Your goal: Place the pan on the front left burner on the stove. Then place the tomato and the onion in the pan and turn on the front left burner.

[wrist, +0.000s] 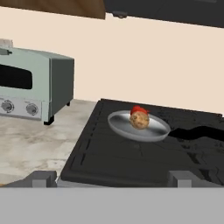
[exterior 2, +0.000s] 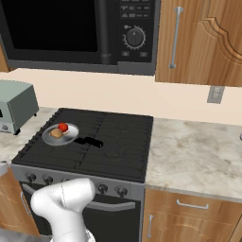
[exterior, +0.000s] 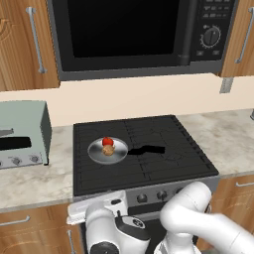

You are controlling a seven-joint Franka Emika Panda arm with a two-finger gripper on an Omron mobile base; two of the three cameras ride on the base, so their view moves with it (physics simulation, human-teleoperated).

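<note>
At the left edge of the left base view a pale green toaster oven (exterior: 22, 134) sits on the marble counter (exterior: 34, 181), just beside the stove (exterior: 144, 149). Left of center in that frame the pan (exterior: 107, 150) rests on the front left burner (exterior: 101, 166), its black handle (exterior: 145, 149) pointing toward the right of the frame across the grate. Inside the pan lie two small balls, touching: the tomato (exterior: 107, 142) toward the back and the onion (exterior: 108, 151) in front of it. The right base view shows the same pan (exterior 2: 60, 134) at the left of the frame, with the onion (exterior 2: 56, 133) to the left of the tomato (exterior 2: 63, 127) and both well within the rim. Above the stove, across the top of both base views, hangs a black microwave (exterior: 144, 34) with a dial. In the hand view the toaster oven (wrist: 33, 87) fills the upper left, the pan (wrist: 138, 126) lies right of center, and the onion (wrist: 139, 119) hides most of the tomato (wrist: 138, 109) behind it. The gripper (wrist: 111, 178) looks across the stove's front edge from low down, its two finger tips (wrist: 41, 178) spread wide apart at the bottom of the frame, with nothing between them and clear of the pan.
</note>
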